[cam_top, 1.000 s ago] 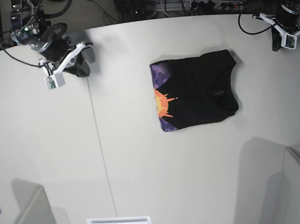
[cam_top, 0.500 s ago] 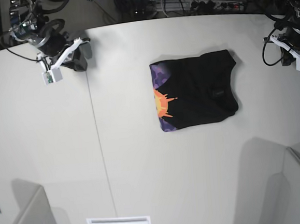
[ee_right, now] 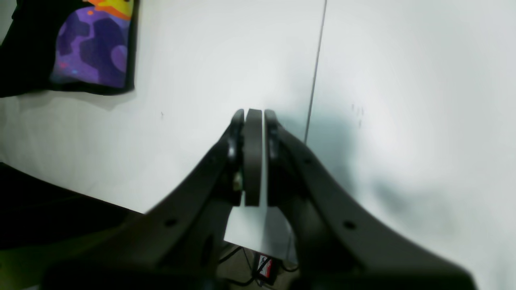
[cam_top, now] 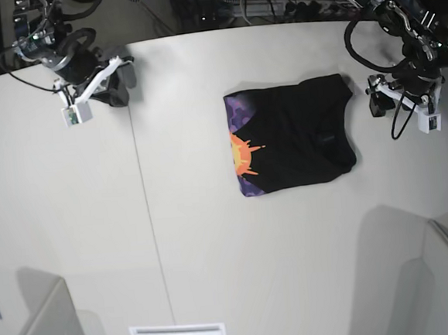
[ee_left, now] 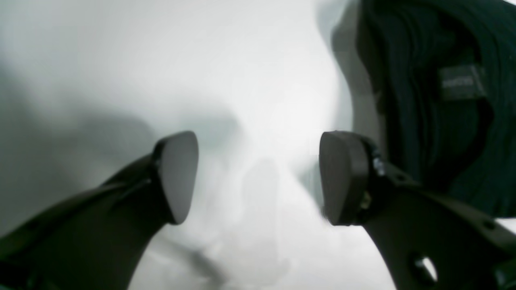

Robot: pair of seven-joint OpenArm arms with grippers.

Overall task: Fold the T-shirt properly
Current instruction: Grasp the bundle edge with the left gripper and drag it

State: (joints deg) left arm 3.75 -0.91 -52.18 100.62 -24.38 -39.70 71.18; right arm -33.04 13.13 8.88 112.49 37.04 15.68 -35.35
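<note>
Since half a second ago, the left gripper (cam_top: 376, 106) has come from the table's far right edge to just beside the T-shirt (cam_top: 291, 135), and its fingers (ee_left: 179, 175) now stand apart with nothing between them. Its wrist view is blurred; only dark cloth and a small grey label (ee_left: 461, 82) show, cut off at the edge. The right gripper (ee_right: 253, 157) stays pressed together over bare table (cam_top: 198, 231), well apart from the folded shirt at table centre.
</note>
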